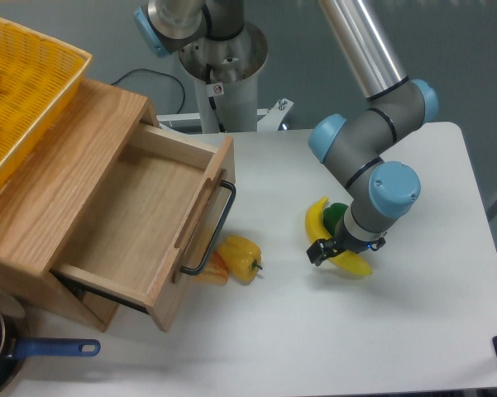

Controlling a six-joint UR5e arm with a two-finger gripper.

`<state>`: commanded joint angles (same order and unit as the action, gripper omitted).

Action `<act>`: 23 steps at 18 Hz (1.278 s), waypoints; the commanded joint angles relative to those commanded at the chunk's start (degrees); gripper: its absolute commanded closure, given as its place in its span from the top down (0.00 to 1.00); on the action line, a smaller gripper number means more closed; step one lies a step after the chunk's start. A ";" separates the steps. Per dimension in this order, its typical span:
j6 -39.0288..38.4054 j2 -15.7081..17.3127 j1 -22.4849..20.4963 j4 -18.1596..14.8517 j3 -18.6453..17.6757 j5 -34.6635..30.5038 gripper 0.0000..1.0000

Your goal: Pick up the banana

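Wooden drawer (140, 223) is seen pulled open. Yellow pepper (241, 256) is located just right of the drawer handle. Banana (317, 222) is found on the table further right of the drawer, long axis curving upper-left to lower-right, partly covered by the gripper (337, 248). Jaws are open.

A green pepper (334, 217) crowds the banana (317, 222) on its right, under the gripper (332, 251). Bare table (413, 331) lies around them. The yellow pepper (241, 256) and open drawer (140, 223) stand off left.
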<state>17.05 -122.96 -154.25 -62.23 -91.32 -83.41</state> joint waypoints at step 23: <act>2.72 0.53 0.97 0.18 -1.58 -0.35 0.93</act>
<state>19.77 -122.43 -153.28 -62.05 -92.90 -83.76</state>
